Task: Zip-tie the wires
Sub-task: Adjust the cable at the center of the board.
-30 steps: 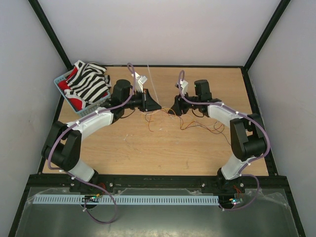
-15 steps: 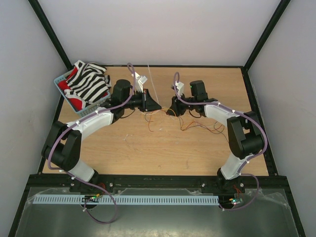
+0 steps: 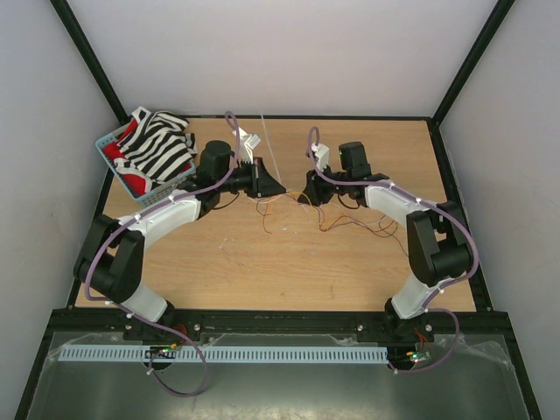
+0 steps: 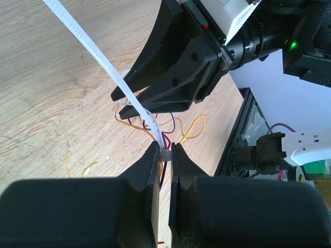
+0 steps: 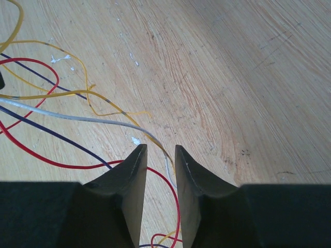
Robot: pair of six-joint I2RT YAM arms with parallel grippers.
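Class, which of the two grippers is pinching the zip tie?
The left gripper, shut on the white zip tie; the right gripper has its jaws apart over loose wires.

You have a light wooden table (image 3: 262,271) with a visible grain and a dark frame around its edge. At 10 o'clock, in the far corner, a pale blue basket (image 3: 107,140) sits on the wood, filled with black-and-white striped cloth (image 3: 162,144) over something red. From the centre out toward 3 o'clock, the wires (image 3: 350,221) sprawl loosely over the surface. Up close they are red, yellow-orange, dark purple and grey strands crossing each other. A few small white flecks (image 5: 135,140) dot the wood near them.
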